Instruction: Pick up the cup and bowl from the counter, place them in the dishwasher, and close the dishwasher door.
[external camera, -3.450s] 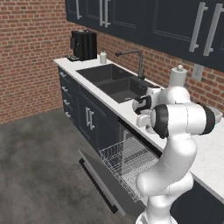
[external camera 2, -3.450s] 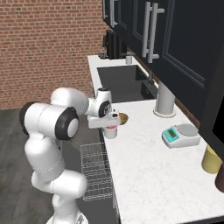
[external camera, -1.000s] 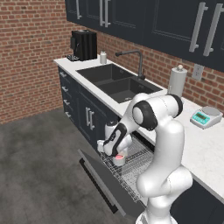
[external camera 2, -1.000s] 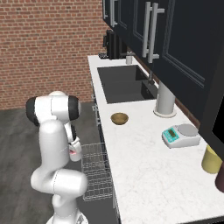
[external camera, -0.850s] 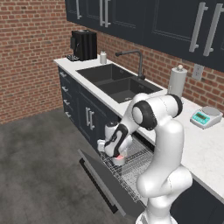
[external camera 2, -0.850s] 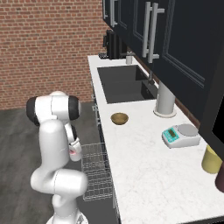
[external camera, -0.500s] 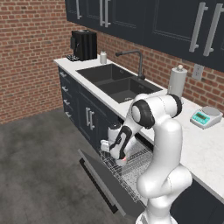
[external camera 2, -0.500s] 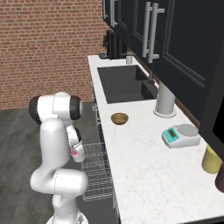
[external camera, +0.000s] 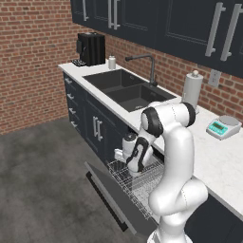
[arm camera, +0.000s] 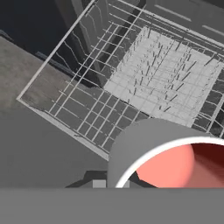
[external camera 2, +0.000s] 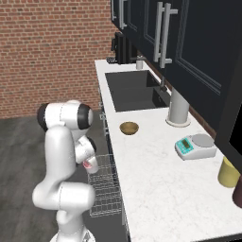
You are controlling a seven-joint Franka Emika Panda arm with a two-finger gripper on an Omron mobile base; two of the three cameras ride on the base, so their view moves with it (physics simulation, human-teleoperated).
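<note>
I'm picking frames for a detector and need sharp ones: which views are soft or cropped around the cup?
Hand view: the cup is cropped at the frame's bottom and right, the rack wires slightly soft. Right base view: the cup is tiny and part hidden by the arm. Left base view: even, flat lighting, no glare.

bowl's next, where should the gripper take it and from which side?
The bowl sits upright on the counter with its mouth up and open marble around it. Likely best: come straight down and pinch the rim, one finger inside, one outside.
</note>
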